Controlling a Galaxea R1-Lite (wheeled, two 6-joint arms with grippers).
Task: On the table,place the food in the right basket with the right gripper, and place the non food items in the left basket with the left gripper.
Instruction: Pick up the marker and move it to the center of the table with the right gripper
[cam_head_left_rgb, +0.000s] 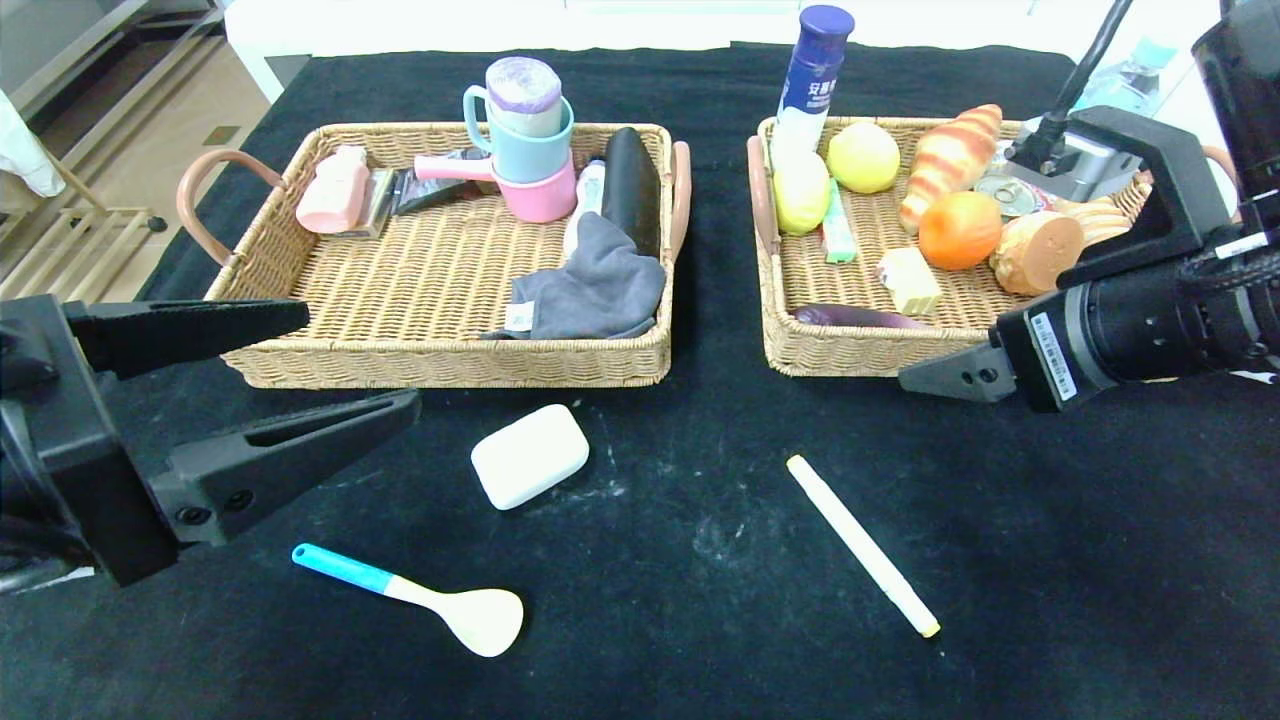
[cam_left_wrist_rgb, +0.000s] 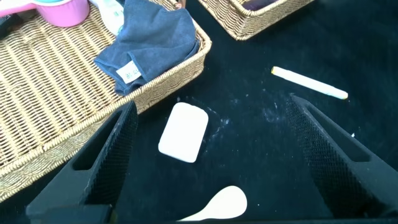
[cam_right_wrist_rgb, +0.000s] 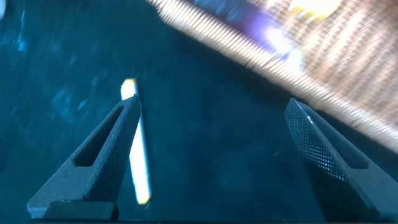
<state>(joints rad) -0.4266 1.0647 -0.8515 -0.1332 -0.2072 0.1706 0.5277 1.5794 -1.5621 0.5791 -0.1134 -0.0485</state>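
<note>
Head view shows a spoon (cam_head_left_rgb: 440, 601) nearest on the counter (cam_head_left_rgb: 700, 600), then a pen (cam_head_left_rgb: 862, 545) and white soap (cam_head_left_rgb: 529, 455). Left gripper (cam_head_left_rgb: 330, 365) hovers spread, empty (right gripper (cam_right_wrist_rgb: 211, 155) likewise) before left basket (cam_head_left_rgb: 450, 365) and right basket (cam_head_left_rgb: 860, 350).

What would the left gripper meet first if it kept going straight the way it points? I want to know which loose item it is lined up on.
Probably the white soap bar: in the left wrist view it lies between the left gripper's open fingers, ahead of the spoon bowl. Depth is uncertain.
</note>
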